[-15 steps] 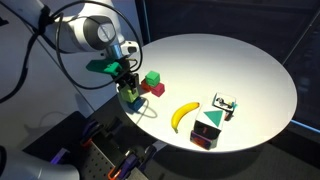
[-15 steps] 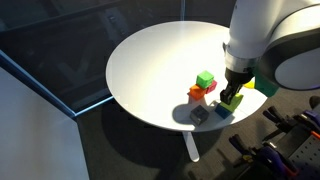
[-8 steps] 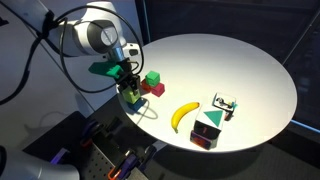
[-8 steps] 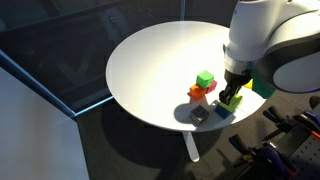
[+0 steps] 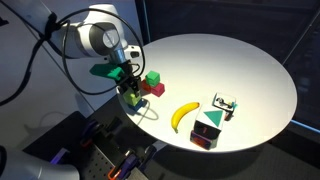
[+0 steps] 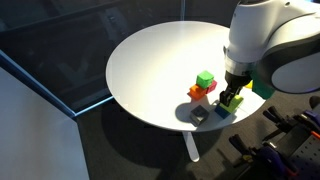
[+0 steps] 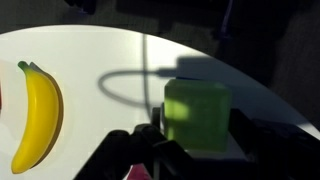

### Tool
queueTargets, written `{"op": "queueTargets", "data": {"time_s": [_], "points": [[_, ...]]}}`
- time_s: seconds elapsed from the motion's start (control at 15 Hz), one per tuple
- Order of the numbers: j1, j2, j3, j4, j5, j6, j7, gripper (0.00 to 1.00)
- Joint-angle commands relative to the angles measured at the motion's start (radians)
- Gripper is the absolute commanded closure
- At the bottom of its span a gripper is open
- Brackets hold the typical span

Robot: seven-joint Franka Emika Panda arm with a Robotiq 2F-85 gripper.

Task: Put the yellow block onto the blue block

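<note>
My gripper [image 5: 130, 90] is opening around the yellow block [image 5: 131, 98], a small lime-yellow cube, at the table's edge nearest the arm. In the wrist view the yellow block [image 7: 195, 115] fills the space between the two dark fingers [image 7: 130, 150]. In an exterior view the yellow block [image 6: 233, 99] is right over the blue block [image 6: 221, 111], a small dark cube. I cannot tell whether the two touch. In the wrist view the blue block is hidden under the yellow one.
A green cube [image 5: 153, 80] and a small red block [image 5: 158, 90] sit just beyond the gripper. A banana [image 5: 183, 116], a dark box with a teal triangle [image 5: 207, 131] and a small white object [image 5: 224, 106] lie further along the round white table [image 5: 240, 70].
The gripper has opened wider and shifted very slightly toward the table's middle. Nothing else has moved.
</note>
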State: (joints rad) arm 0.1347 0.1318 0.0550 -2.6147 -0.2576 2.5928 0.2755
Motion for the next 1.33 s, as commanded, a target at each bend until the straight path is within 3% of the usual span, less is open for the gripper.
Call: {"op": "queueTargets", "data": {"time_s": [0.0, 1.27], "points": [[0.003, 0.005, -0.009, 0.006, -0.022, 0.006, 0.019, 0.01], [0.009, -0.102, 0.066, 0.105, 0.149, -0.216, -0.114, 0.00]]}}
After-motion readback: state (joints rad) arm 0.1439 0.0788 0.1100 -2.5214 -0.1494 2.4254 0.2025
